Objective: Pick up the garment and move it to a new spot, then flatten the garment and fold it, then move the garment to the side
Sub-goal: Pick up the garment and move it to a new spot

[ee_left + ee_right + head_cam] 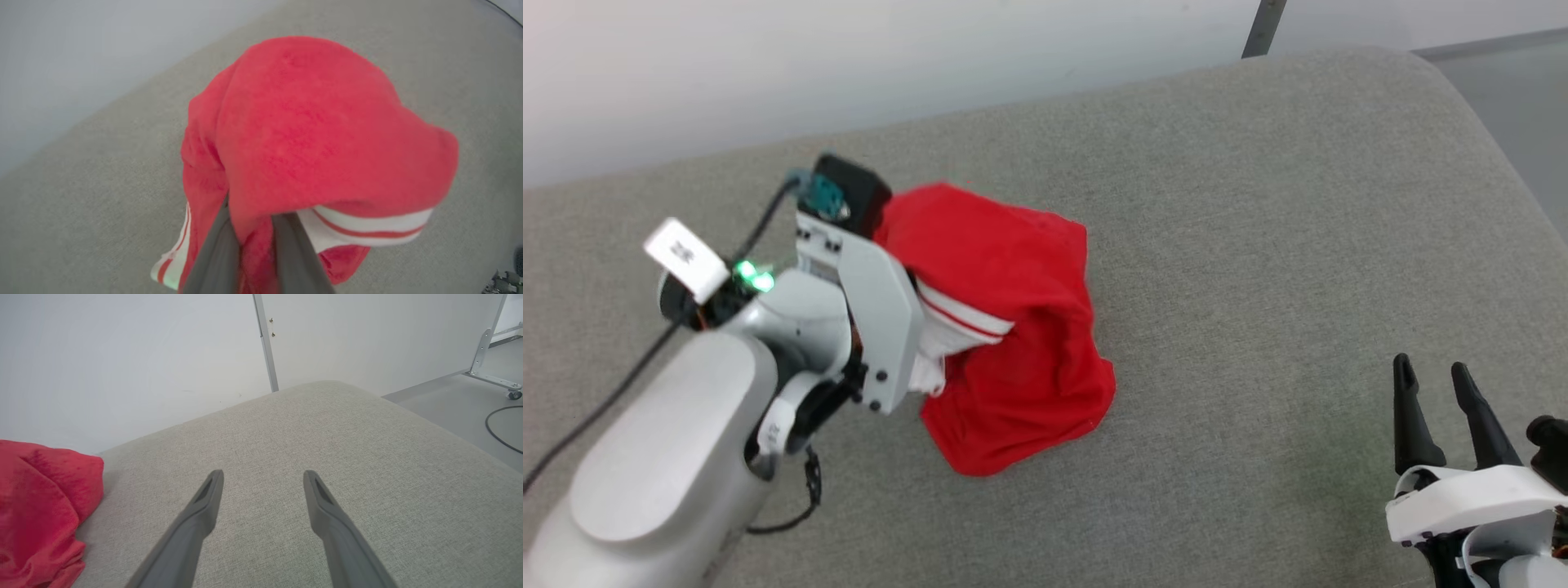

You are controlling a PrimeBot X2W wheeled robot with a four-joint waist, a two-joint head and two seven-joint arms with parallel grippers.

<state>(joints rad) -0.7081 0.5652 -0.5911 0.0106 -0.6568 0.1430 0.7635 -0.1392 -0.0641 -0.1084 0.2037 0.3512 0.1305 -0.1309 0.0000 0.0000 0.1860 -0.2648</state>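
Observation:
The red garment (1005, 327) hangs bunched from my left gripper, with white striped trim showing at its side. In the left wrist view the garment (310, 130) drapes over my two fingers (220, 245), and my left gripper (253, 222) is shut on a fold of it. Its lower folds reach the grey cushion (1258, 245) in the head view. My right gripper (1431, 371) stands open at the lower right, well away from the cloth. In the right wrist view my right gripper (263, 477) hovers over bare cushion, with the garment (41, 506) at the left edge.
The grey cushion (327, 457) ends at a rounded edge on the right, with floor, a black cable (498, 433) and a wheeled metal frame (490, 375) beyond. A pale wall (849, 65) runs along the far side. My left arm's cable (621, 384) trails at the left.

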